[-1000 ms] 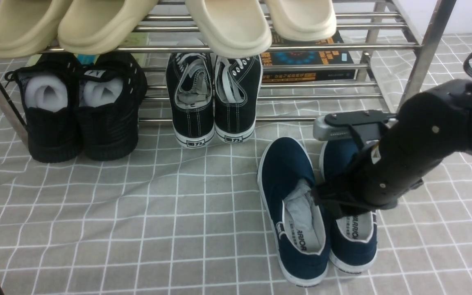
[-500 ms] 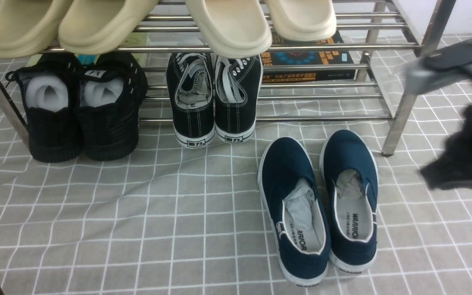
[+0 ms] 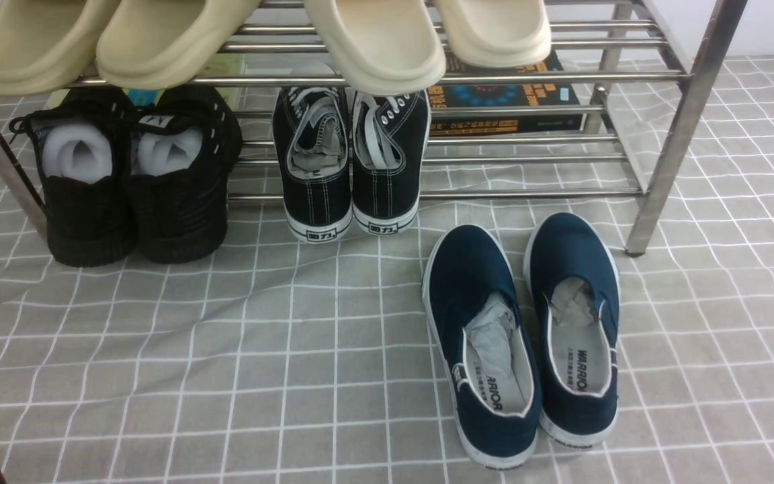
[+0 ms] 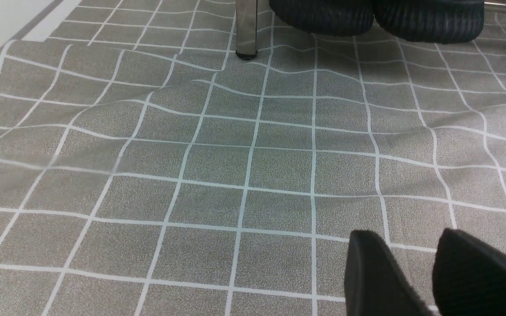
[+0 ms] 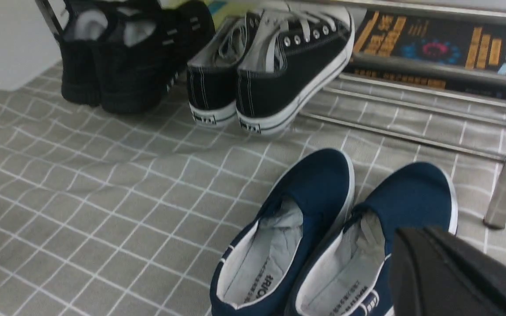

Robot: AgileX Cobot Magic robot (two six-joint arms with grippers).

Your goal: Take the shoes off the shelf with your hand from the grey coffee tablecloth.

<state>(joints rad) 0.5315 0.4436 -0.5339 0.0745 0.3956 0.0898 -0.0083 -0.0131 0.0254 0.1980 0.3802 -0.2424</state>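
Observation:
The two navy slip-on shoes, left [image 3: 481, 336] and right [image 3: 578, 316], stand side by side on the grey coffee tablecloth [image 3: 226, 349], just in front of the shelf [image 3: 669, 144], toes toward it. They also show in the right wrist view [image 5: 319, 188]. My right gripper [image 5: 415, 239] is shut and empty, raised well above and to the right of the shoes; that arm is out of the front view. My left gripper [image 4: 409, 241] is open and empty, low over bare cloth.
On the shelf's lower tier are black mesh sneakers [image 3: 132, 181], black lace-up sneakers [image 3: 350, 154] and a dark book [image 3: 501, 94]. Beige slippers [image 3: 373, 40] sit on the upper tier. The shelf's front right leg [image 3: 656, 195] stands close beside the navy shoes.
My right arm was over the right-hand navy shoe, then swung up and to the right and left the front view. Both navy shoes stayed where they were.

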